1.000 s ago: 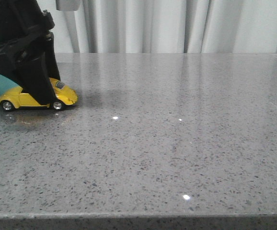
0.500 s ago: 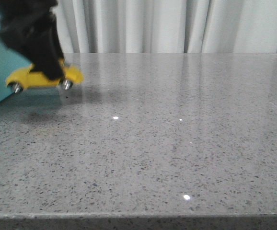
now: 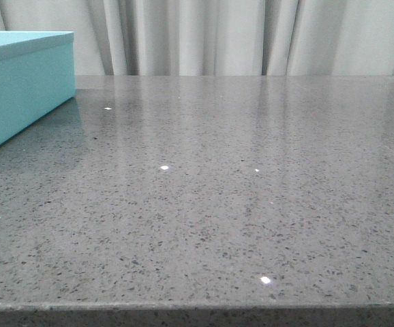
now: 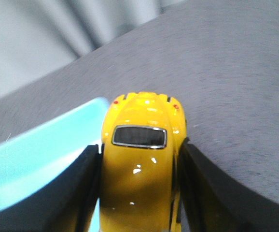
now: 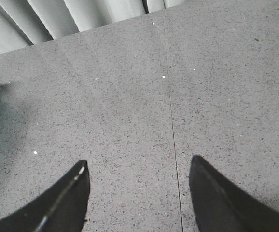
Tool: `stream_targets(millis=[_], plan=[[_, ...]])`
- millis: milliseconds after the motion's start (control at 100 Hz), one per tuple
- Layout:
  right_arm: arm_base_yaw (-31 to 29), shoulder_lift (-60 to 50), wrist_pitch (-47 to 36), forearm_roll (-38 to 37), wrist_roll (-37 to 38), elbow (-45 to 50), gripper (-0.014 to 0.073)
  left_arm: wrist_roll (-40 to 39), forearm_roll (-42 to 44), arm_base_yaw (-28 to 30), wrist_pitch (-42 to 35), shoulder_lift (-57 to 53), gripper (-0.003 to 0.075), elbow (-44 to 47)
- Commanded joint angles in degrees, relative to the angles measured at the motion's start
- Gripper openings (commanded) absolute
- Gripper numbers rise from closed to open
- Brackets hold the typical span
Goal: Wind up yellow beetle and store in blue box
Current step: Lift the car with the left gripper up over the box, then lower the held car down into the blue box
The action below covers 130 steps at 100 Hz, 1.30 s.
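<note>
Gripping glossy rounded yellow beetle (image 4: 142, 164), left tool (image 4: 138, 186); right tool (image 5: 137, 195) wide.

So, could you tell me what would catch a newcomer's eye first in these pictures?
The glossy yellow beetle stands out, clamped between the left gripper's black fingers, with the blue box showing beneath it. In the front view, that turquoise box sits at the far left of the speckled grey table.

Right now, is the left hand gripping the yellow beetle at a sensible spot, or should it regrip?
Sensible, probably no regrip. The left hand clamps the yellow beetle across its flanks from above, one finger on each side. The flat sides give parallel surfaces, and the rounded roof and rear window stay clear. The blue box lies just beside it.
</note>
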Motion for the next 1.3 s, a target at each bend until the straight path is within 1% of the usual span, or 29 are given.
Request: stream_targets(millis=[0,110,290,370,560,730,990,1210,1290], plan=[[0.0,-0.4,-4.2,-0.2,-0.6,-1.5,0.0456,-6.8,1.1,3.9,1.1,-2.3,0.0197,-1.6],[0.0,-0.4,-4.2,0.0,-0.6,-1.5,0.0456,-10.3,1.1,8.6,4.6,-1.9,0.0197,-0.1],[0.0,-0.4,-4.2,0.0,-0.6,-1.5,0.0456,-10.9,1.1,12.5,3.9,-1.9,0.0197,3.8],[0.0,-0.4,-4.2,0.0,-0.6,-1.5,0.0456,-10.9,1.1,12.9,2.4,-1.9,0.0197,6.1],[0.0,-0.4,-4.2,0.0,-0.6,-1.5,0.0456,-10.9,2.1,12.9,-4.2,-1.8,0.0197,13.4],[0.0,-0.4,-4.2,0.0,-0.6,-1.5,0.0456,-10.9,2.2,12.9,-6.1,0.7,0.0197,18.2],[0.0,-0.4,-4.2,0.0,-0.6,-1.5,0.0456,-10.9,2.4,12.9,-6.9,5.6,0.0197,19.2],[0.0,-0.4,-4.2,0.0,-0.6,-1.5,0.0456,-10.9,2.4,12.9,-6.9,6.8,0.0200,19.4],[0.0,-0.4,-4.2,0.0,-0.6,-1.5,0.0456,-10.9,2.4,12.9,-7.1,6.8,0.0221,19.4]])
